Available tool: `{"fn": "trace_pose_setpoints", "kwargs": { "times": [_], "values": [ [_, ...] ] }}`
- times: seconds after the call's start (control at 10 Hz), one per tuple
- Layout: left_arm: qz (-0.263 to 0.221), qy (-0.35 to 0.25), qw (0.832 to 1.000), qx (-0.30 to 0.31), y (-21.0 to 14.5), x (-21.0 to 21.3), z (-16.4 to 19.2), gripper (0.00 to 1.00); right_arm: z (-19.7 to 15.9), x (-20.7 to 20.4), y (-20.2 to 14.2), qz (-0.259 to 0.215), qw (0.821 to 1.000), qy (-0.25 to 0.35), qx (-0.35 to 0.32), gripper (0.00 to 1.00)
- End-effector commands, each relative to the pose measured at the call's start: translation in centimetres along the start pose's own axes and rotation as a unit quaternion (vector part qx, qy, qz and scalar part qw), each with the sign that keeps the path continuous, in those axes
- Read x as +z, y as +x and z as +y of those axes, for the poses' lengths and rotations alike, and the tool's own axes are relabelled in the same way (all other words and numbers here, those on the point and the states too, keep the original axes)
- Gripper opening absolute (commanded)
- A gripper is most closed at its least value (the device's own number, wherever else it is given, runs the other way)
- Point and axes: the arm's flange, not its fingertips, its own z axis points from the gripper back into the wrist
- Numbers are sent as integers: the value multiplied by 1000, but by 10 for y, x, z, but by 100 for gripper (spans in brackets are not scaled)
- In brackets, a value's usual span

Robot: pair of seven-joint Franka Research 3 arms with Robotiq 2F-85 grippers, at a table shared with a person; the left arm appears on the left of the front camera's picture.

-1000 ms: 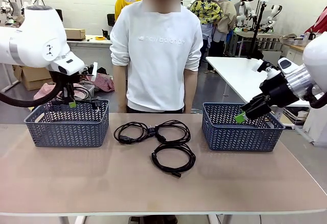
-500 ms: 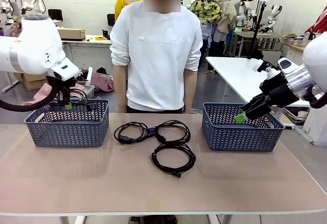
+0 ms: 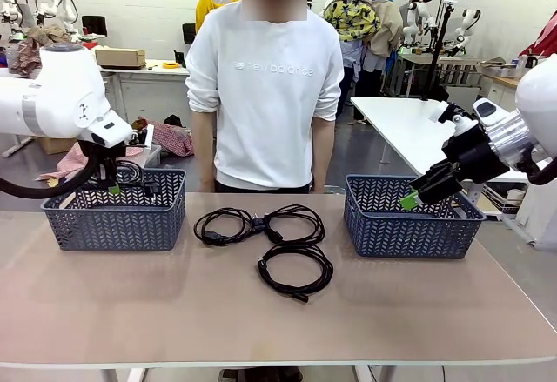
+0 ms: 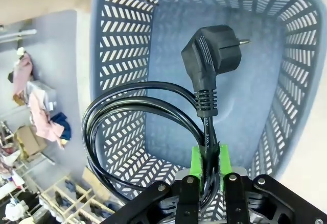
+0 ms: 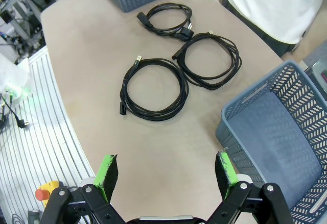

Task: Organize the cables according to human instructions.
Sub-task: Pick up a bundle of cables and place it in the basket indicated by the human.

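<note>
The left end effector [image 4: 207, 155] is clamped on a thin black coiled power cord [image 4: 210, 55] over a grey-blue lattice plastic basket [image 4: 120, 55]. Three more black coiled cords [image 3: 261, 224] lie on the beige desk [image 3: 130, 304], well apart from the right end effector [image 5: 166, 174], spread wide and empty. The person's white sweatshirt [image 3: 265, 112] reads "new balance"

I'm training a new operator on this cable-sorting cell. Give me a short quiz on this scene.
1. True or false: the right claw is open and empty.
2. How many coiled power cords lie on the table?
3. The left claw holds its power cord over: A the left basket, B the right basket, C the bare table.
Key: 1 true; 2 three; 3 A.
</note>
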Motion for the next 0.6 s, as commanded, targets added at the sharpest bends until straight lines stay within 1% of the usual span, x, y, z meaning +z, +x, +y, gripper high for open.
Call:
{"fn": "trace_pose_setpoints", "kwargs": {
  "times": [0.0, 0.1, 0.2, 0.3, 0.4, 0.5],
  "values": [
    [-11, 5, 1000, -6, -2, 1, 11, 15, -3, -1, 1, -14, 1000, 9, 9, 100],
    [-12, 1, 1000, -8, -2, 0, 11, 34, -3, -1, 1, -14, 1000, 9, 9, 100],
    [-11, 0, 1000, -8, -2, 1, 11, 34, -3, -1, 1, -14, 1000, 9, 9, 100],
    [-10, 1, 1000, -5, -2, 1, 12, 54, -3, -1, 1, -14, 1000, 9, 9, 100],
    [-10, 1, 1000, -2, -3, 2, 12, 39, -3, -1, 1, -14, 1000, 9, 9, 100],
    [-7, 0, 1000, 2, -4, 4, 13, 73, -3, -1, 1, -14, 1000, 9, 9, 100]
  ]
}}
